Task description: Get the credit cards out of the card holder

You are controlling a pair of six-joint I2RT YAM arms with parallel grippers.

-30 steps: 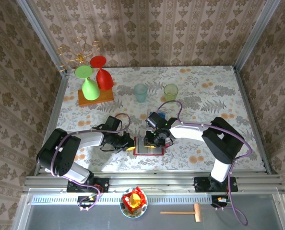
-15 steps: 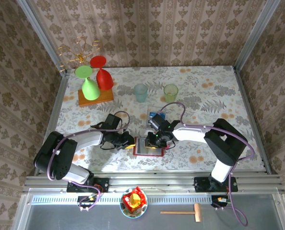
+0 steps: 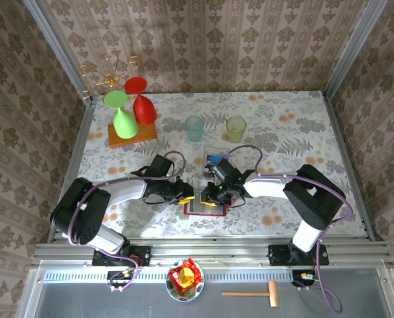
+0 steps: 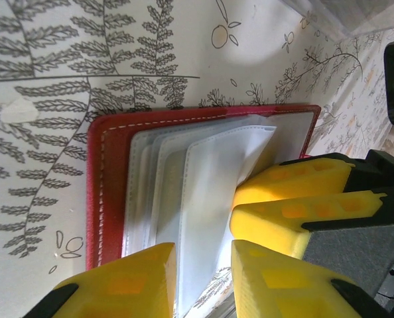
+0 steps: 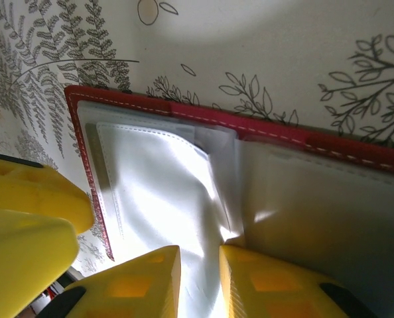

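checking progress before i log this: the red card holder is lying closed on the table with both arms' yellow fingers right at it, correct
Not quite. The card holder is lying open, not closed: the left wrist view shows its clear pocket leaves fanned out inside the red border. The rest holds: it is red, on the table, with the left fingers and right fingers right at it.

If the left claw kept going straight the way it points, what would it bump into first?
Probably the card holder: its clear pocket pages lie straight ahead of the left gripper, one reaching in between its fingers.
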